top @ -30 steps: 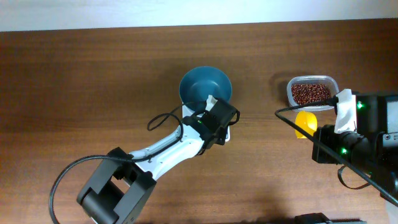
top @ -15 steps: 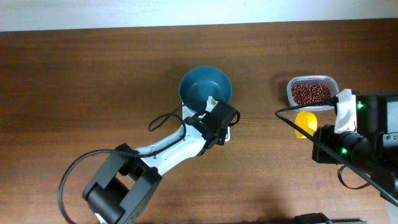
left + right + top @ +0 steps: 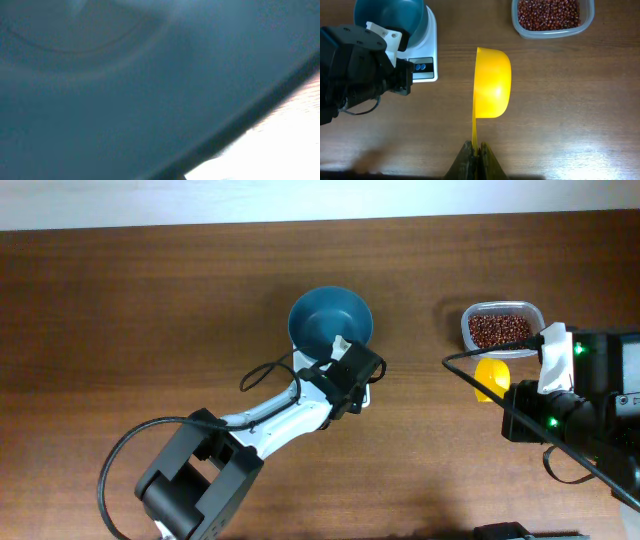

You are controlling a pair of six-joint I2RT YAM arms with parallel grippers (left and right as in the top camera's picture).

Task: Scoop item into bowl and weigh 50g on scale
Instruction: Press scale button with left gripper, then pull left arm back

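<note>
The teal bowl (image 3: 330,318) stands on the white scale (image 3: 429,47), whose blue buttons show beside my left gripper. The left gripper (image 3: 341,345) sits at the bowl's near rim with its jaws shut. The bowl's inside fills the left wrist view (image 3: 125,90), and whether the rim is pinched does not show. My right gripper (image 3: 479,148) is shut on the thin handle of a yellow scoop (image 3: 492,82), which hangs over bare wood. The reddish-brown beans (image 3: 548,12) lie in a clear tub (image 3: 501,328), beyond the scoop (image 3: 490,375).
The left arm (image 3: 270,420) runs from the lower left up to the scale and covers the near part of it from above. The right arm's black body (image 3: 575,405) fills the right edge. A black cable (image 3: 262,372) loops beside the left wrist.
The left arm's rear links have shifted a little to the right. The left gripper, the bowl, the scoop and the right arm have stayed where they were.
</note>
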